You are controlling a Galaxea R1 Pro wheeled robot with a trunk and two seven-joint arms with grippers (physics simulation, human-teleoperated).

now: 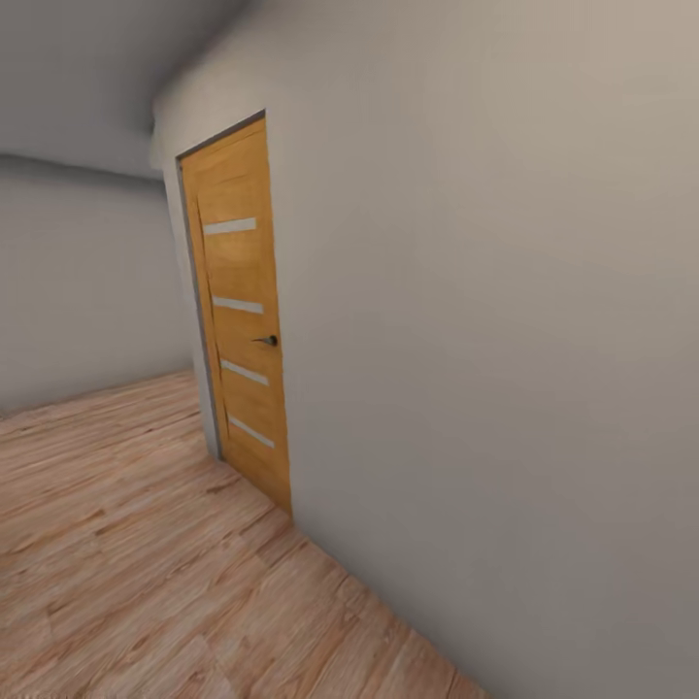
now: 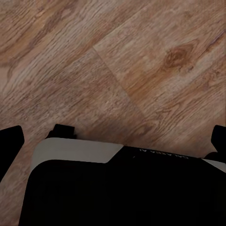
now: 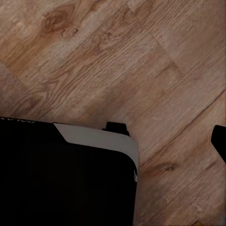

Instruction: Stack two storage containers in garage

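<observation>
The two storage containers are out of view, and nothing orange-red shows in any frame. I am over light wood-plank floor (image 1: 126, 544), not the garage's concrete. In the left wrist view my left gripper (image 2: 113, 141) is open, its dark fingertips (image 2: 10, 143) far apart at the picture's edges with nothing between them. In the right wrist view my right gripper (image 3: 113, 141) also looks open and empty. One of its fingertips (image 3: 220, 141) shows at the edge and the other is lost against my dark base.
A shut wooden panel door (image 1: 241, 320) with a dark handle (image 1: 267, 340) is set in a pale grey wall (image 1: 485, 340) that runs close along my right. Open plank floor stretches left and ahead. My black-and-white base (image 2: 117, 188) sits under both wrists.
</observation>
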